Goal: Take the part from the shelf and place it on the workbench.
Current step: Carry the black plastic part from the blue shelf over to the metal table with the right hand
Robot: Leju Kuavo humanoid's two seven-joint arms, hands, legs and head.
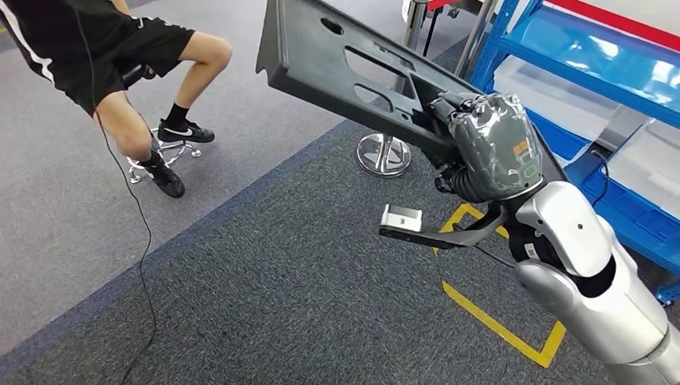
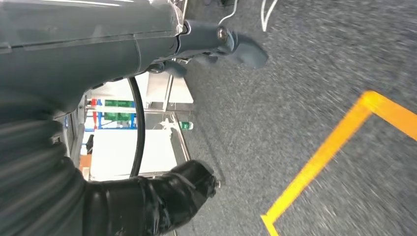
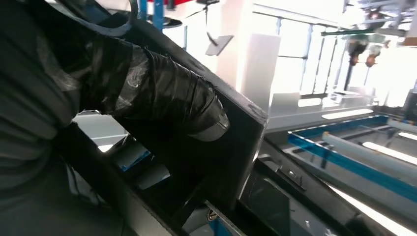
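Head view, left to right: a seated person (image 1: 120, 64), then the dark part (image 1: 353, 76) held aloft over carpet, long axis slanting up-left, gripped by the right hand (image 1: 489, 148) beside the blue shelf (image 1: 593, 88); left hand (image 2: 147, 201) unclear.

A person (image 1: 120, 56) in black shorts sits on a stool (image 1: 172, 148) at the far left of the floor; yellow tape (image 1: 489, 317) marks the grey carpet (image 1: 281, 281).

Dark grey plastic part (image 1: 353, 68), cutouts, tilted, held aloft.
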